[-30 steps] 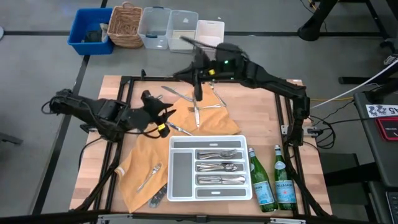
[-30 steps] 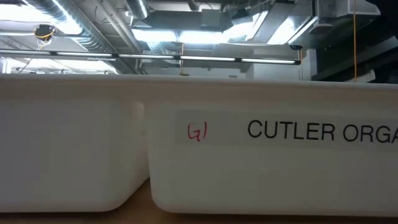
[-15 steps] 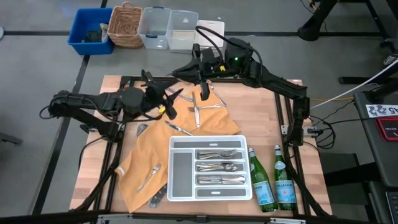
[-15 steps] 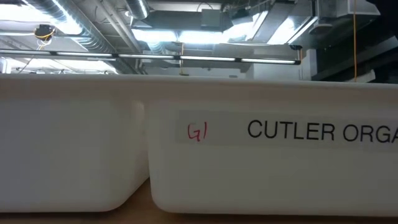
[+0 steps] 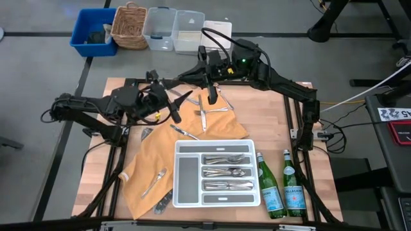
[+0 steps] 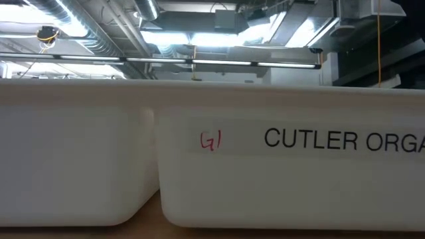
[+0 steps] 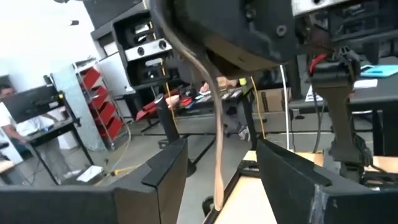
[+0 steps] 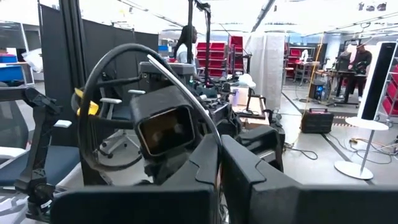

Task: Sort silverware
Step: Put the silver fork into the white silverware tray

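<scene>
High view, down at a slant: white divided tray (image 5: 217,146) sits on the near half of the wooden table (image 5: 270,122), beside two green bottles (image 5: 283,186). Three of its crosswise slots already hold sorted silverware (image 5: 226,172), several pieces to a slot; the top slot and the long slot on the tray's left side look bare. Unsorted pieces are left on the orange cloth (image 5: 157,160): one lone piece (image 5: 154,182) near the cloth's near-left part, one small piece (image 5: 185,133) just beyond the tray's far-left corner, and a loose cluster (image 5: 205,108) at the cloth's far end under the arms; kinds too small to tell. A dark-handled utensil (image 5: 162,202) lies at the cloth's near edge, not part of the job. Left gripper (image 5: 172,104) hovers over the far-left part of the cloth, fingers part open, nothing between them; the left wrist view shows the gap bare. Right gripper (image 5: 207,90) points sideways over the far cluster, fingers pressed close together; the right wrist view shows a thin bright sliver at the seam, but I cannot tell whether that is a piece of cutlery. Low view shows only the tray's white wall (image 6: 279,166) and ceiling. Judgement: well past halfway, most pieces binned, a handful left on the cloth. Next pick most likely comes from the far cluster, where both arms are.
</scene>
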You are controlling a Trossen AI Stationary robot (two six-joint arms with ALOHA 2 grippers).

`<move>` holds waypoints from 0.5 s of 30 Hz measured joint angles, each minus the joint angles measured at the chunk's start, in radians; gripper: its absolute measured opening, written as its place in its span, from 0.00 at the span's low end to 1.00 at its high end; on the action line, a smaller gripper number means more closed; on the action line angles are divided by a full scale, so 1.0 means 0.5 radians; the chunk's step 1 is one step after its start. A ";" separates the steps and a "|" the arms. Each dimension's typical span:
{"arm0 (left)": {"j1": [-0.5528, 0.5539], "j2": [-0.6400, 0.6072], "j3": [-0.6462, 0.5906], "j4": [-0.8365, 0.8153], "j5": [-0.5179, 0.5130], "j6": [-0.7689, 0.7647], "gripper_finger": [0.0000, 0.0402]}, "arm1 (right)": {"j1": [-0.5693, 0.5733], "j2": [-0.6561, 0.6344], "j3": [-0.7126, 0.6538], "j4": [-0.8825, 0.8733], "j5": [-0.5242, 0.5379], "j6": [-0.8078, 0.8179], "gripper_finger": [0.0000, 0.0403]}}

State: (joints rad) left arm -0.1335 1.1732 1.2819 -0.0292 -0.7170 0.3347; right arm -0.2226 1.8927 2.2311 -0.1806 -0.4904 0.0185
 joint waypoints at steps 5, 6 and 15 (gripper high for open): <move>0.033 0.006 0.000 -0.012 0.018 0.017 0.45 | 0.000 0.000 0.000 0.002 -0.056 -0.001 0.03; 0.046 0.008 0.000 -0.009 0.041 0.016 0.45 | 0.000 0.000 0.000 0.002 -0.067 -0.001 0.03; 0.090 0.073 0.000 -0.040 0.156 0.055 0.35 | 0.000 0.001 0.000 0.010 -0.115 -0.001 0.03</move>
State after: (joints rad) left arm -0.0887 1.2098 1.2819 -0.0493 -0.6388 0.3621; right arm -0.2226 1.8931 2.2311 -0.1758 -0.5478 0.0181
